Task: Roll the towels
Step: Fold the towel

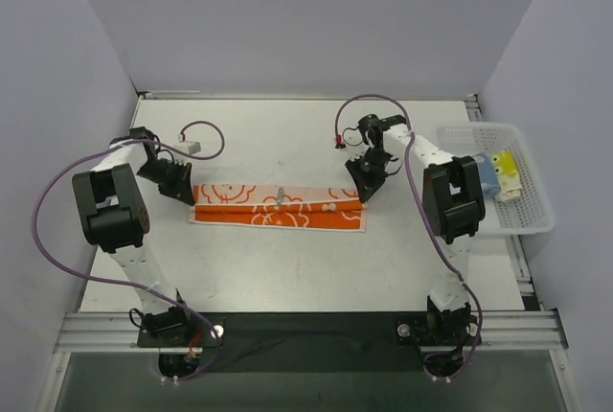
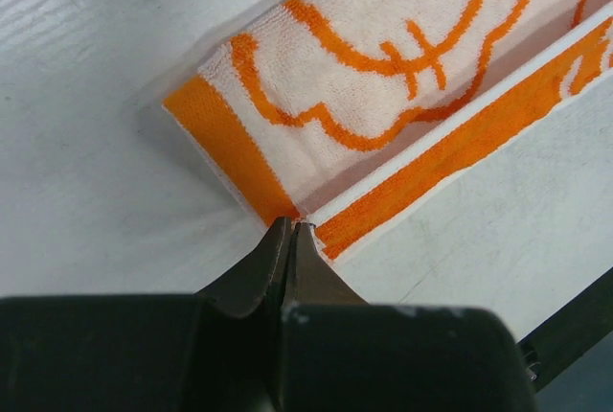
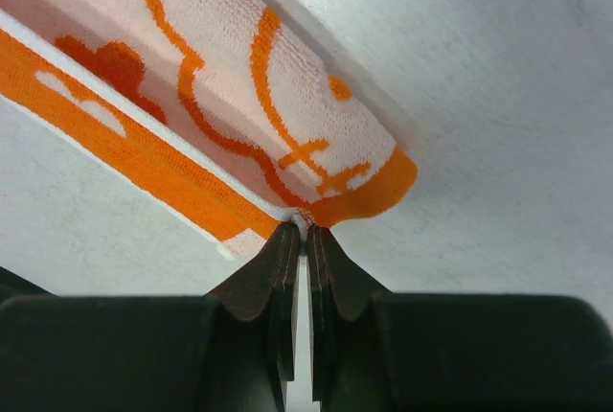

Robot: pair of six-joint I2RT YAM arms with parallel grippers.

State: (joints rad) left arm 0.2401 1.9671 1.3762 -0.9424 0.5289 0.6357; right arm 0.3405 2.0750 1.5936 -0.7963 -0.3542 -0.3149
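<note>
A: Folding lengthwise looks like the step in hand. The orange towel (image 1: 278, 207) lies as a long, doubled strip across the middle of the table (image 1: 287, 278). Where do the grippers stand?

B: One is at each end. The left gripper (image 2: 290, 230) is closed on the strip's left corner. The right gripper (image 3: 305, 232) is closed to a sliver on the right corner. Each nips only the very tip of the cloth.

A: How is the step done well?

B: Carry both ends at one height and one pace, so the fold line runs straight. A skewed strip would likely roll into a cone. With so little cloth in each pinch, pull gently, or a corner may slip free.

A: And the surface?

B: It is white, matte and smooth, so the cloth should slide rather than snag. Plain pale walls (image 1: 306, 19) close the table on three sides.

A: And the other towels?

B: A blue towel (image 1: 488, 177) and a yellow towel (image 1: 505, 174) sit in the basket (image 1: 536, 225) at the right edge, well apart from the strip.
</note>
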